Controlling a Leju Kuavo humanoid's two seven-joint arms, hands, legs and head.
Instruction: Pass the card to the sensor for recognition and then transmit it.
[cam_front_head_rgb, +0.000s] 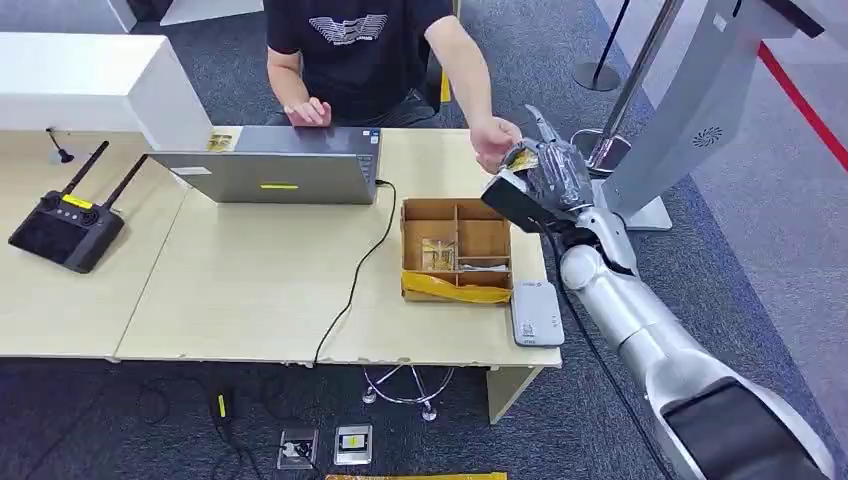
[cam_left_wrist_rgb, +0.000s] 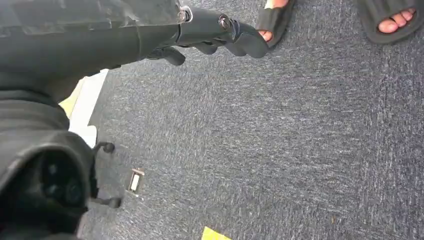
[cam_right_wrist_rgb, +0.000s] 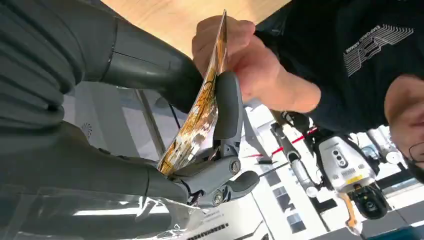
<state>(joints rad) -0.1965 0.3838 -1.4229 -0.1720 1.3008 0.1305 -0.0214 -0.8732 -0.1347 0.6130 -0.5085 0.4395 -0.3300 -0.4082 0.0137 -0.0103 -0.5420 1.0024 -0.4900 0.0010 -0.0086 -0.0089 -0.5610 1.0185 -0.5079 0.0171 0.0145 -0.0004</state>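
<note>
My right hand is raised beyond the table's far right corner and pinches a gold-patterned card between thumb and a finger. A person's hand reaches across and grips the card's other end. The white sensor pad lies at the table's front right edge, below my forearm. In the left wrist view my left hand hangs over grey carpet, fingers extended, holding nothing.
A partitioned cardboard box with more cards stands beside the sensor. A grey laptop and its black cable sit mid-table, a black remote controller at the left. A silver kiosk stand rises right of my hand.
</note>
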